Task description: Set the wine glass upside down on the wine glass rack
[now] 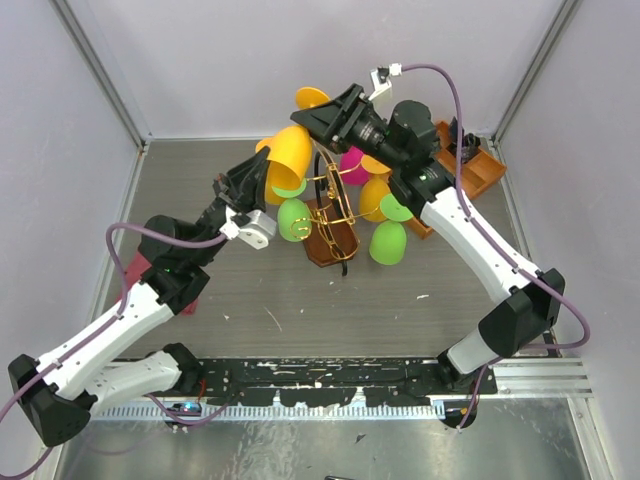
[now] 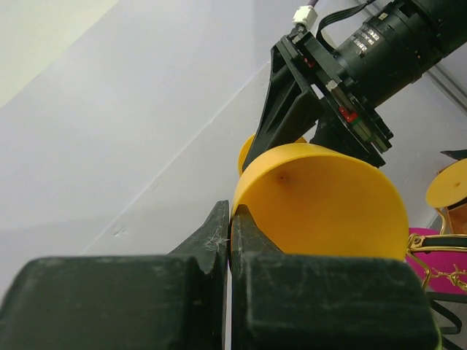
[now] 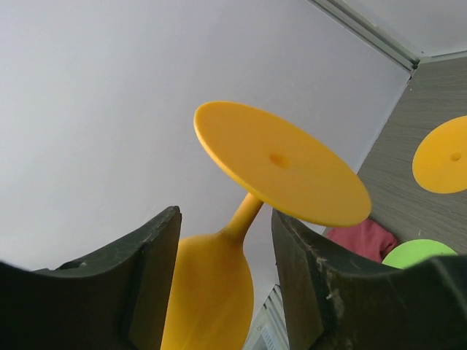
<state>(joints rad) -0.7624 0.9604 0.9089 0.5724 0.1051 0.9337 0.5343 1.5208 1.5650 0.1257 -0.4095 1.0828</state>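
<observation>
A yellow wine glass [image 1: 288, 155] is held in the air behind the wine glass rack [image 1: 335, 225], bowl low and foot [image 1: 312, 97] up. My left gripper [image 1: 262, 180] is shut on the bowl's rim; in the left wrist view its fingers [image 2: 230, 219] pinch the thin wall of the bowl [image 2: 321, 204]. My right gripper [image 1: 335, 118] is open, one finger on each side of the glass near the stem. In the right wrist view the stem [image 3: 244, 211] and upper bowl lie between the fingertips [image 3: 164, 233] with gaps on both sides, under the round foot [image 3: 281, 164].
Green glasses [image 1: 293, 218] [image 1: 388, 242], a pink one [image 1: 352, 160] and a yellow one [image 1: 375, 195] hang upside down on the rack's gold wires. An orange compartment tray [image 1: 478, 165] stands at the back right. A red cloth [image 1: 165, 288] lies by the left arm. White walls enclose the table.
</observation>
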